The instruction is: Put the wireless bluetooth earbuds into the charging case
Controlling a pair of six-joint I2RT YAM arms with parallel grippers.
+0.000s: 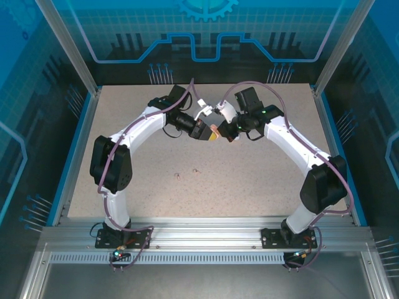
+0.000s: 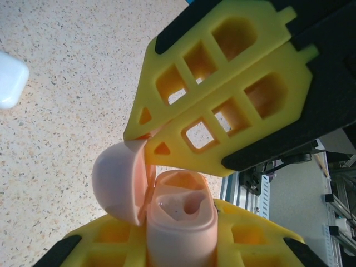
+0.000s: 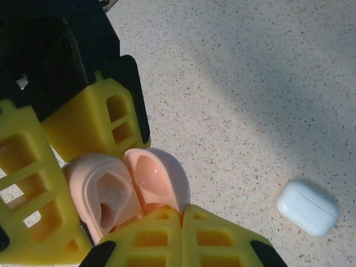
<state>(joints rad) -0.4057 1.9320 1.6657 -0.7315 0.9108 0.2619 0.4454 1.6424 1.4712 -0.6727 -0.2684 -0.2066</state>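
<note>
- Seen from above, the pink round plastic case (image 1: 215,132) is held up over the speckled beige table (image 1: 249,180), far from the arm bases.
- The left gripper (image 1: 209,133) is just left of the pink round plastic case, and the right gripper (image 1: 223,134) is just right of it.
- 2 tiny earbuds lie on the table, on the arm-base side of the pink round plastic case and well apart from it. One (image 1: 179,175) is further left than the other (image 1: 197,169). They are too small to tell their colour.
- In the left wrist view, the left gripper (image 2: 181,233) is closed tight on the body of the pink round plastic case (image 2: 181,222), with 1 yellow finger (image 2: 100,242) on each side.
- The round pink lid (image 2: 119,183) stands open, to the left of the body.
- The right gripper (image 2: 147,136) is closed, with its 2 yellow fingers pressed together. Its tips touch the top edge of the lid. I cannot tell if they pinch it.
- A white rounded plastic case (image 2: 8,80) lies on the table, far left of the pink round plastic case.
- In the right wrist view, the right gripper (image 3: 181,219) is closed, right below the open lid (image 3: 158,178).
- The left gripper (image 3: 105,197) hugs the body of the pink round plastic case (image 3: 103,200).
- The white rounded plastic case (image 3: 307,207) lies on the table, well to the right of the pink round plastic case.
</note>
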